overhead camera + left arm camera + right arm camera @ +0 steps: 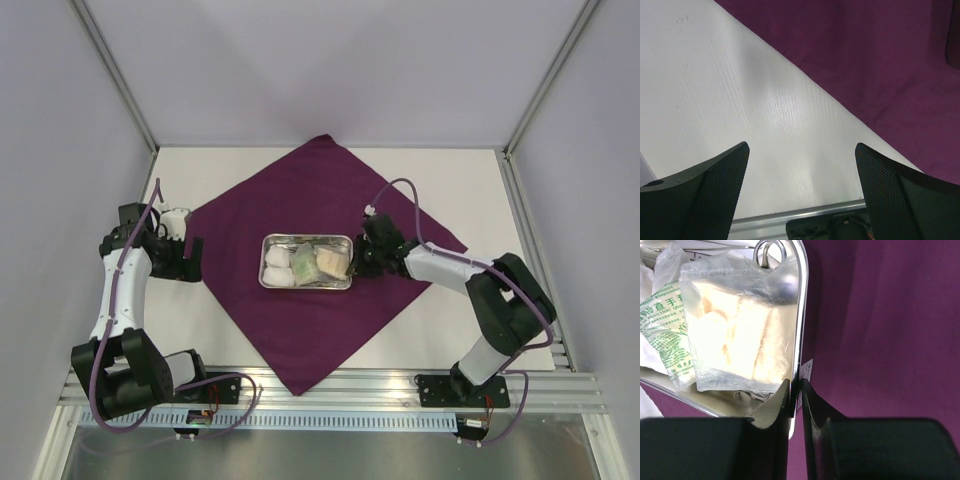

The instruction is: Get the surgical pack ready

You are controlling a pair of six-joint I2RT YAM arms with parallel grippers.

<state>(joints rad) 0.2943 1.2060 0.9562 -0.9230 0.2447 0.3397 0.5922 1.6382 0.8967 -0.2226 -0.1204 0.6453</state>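
Here, my right gripper pinches the short right-hand wall of the steel tray. One finger is inside the rim and one outside, the jaws drawn nearly together with only the thin metal between them. Just beyond the inner finger lies a clear packet of pale folded material, pressed against that wall. A green-printed packet sits beside it, and the ring handle of a steel instrument shows at the far corner. White gauze pads fill the tray's opposite end.

From above, the tray rests near the middle of the purple cloth, its long axis running left to right across the table. It stretches away from my right hand toward the left arm. My left gripper hangs with jaws wide apart over bare table just beside the cloth's left edge, well apart from the tray and holding nothing. I judge the right arm alone placed to shift the tray, by a push or pull along its length.
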